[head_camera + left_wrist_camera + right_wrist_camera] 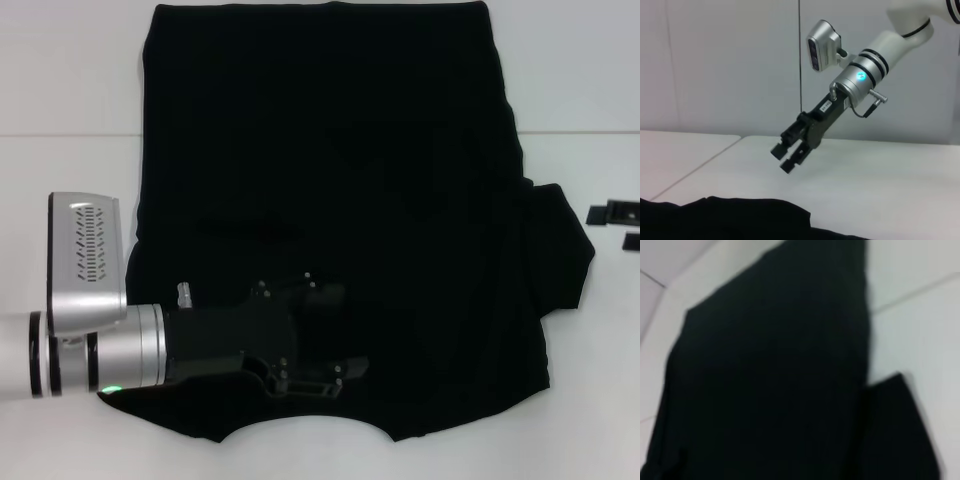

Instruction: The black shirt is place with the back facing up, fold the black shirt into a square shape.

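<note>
The black shirt lies flat on the white table, plain side up, with its collar edge toward me. One short sleeve sticks out on the right; no sleeve shows on the left edge. My left gripper reaches in from the left, low over the shirt's near part, open, its fingers apart. The left wrist view shows my right gripper raised in the air beyond the shirt's edge, open and empty. The right wrist view looks down on the shirt and its sleeve.
The two black fingertips of my right gripper show above the table at the far right, past the sleeve. A seam line crosses the tabletop. A pale wall stands behind the table.
</note>
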